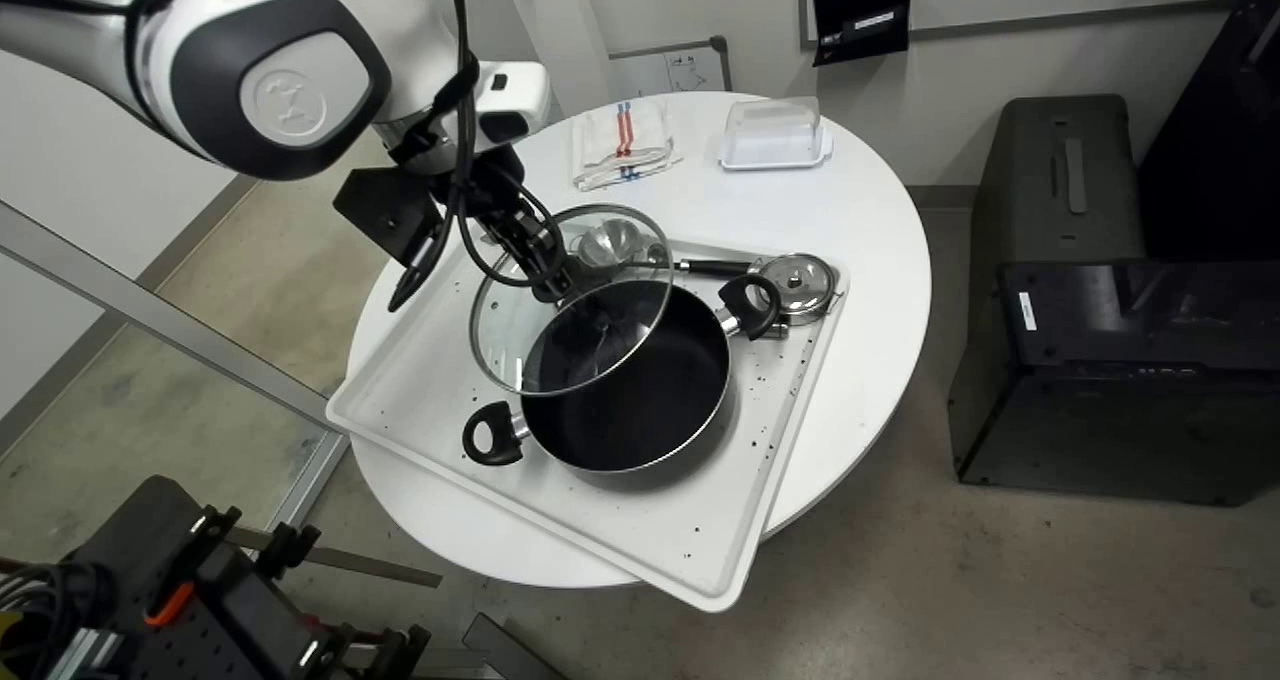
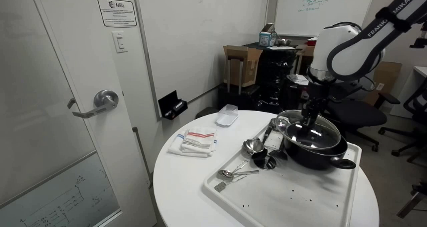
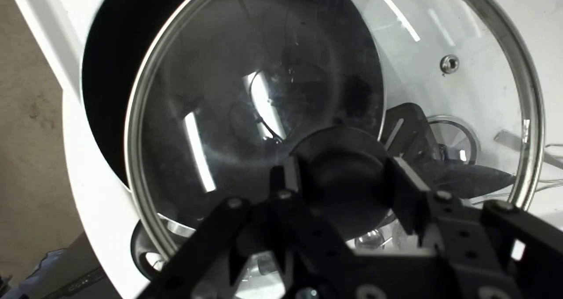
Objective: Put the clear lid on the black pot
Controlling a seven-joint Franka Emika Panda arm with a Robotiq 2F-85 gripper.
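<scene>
The clear lid (image 1: 590,345) is a round glass disc with a metal rim. It shows in an exterior view (image 2: 315,138) and in the wrist view (image 3: 281,92). My gripper (image 3: 343,180) is shut on the lid's dark knob (image 3: 345,158); it also shows in both exterior views (image 1: 556,286) (image 2: 307,122). The black pot (image 1: 660,390) stands on the tray, also in an exterior view (image 2: 303,157) and the wrist view (image 3: 107,70). The lid overlaps only part of the pot's opening and sits off-centre, looking slightly tilted. Its rim does not touch the pot.
The white tray (image 1: 640,540) lies on a round white table (image 2: 186,187). Metal utensils (image 2: 253,147) and a small metal strainer-like piece (image 1: 800,285) lie near the pot. Folded cloths (image 2: 196,142) and a clear plastic box (image 2: 227,115) stand beyond the tray. Pot handles (image 1: 492,433) stick out sideways.
</scene>
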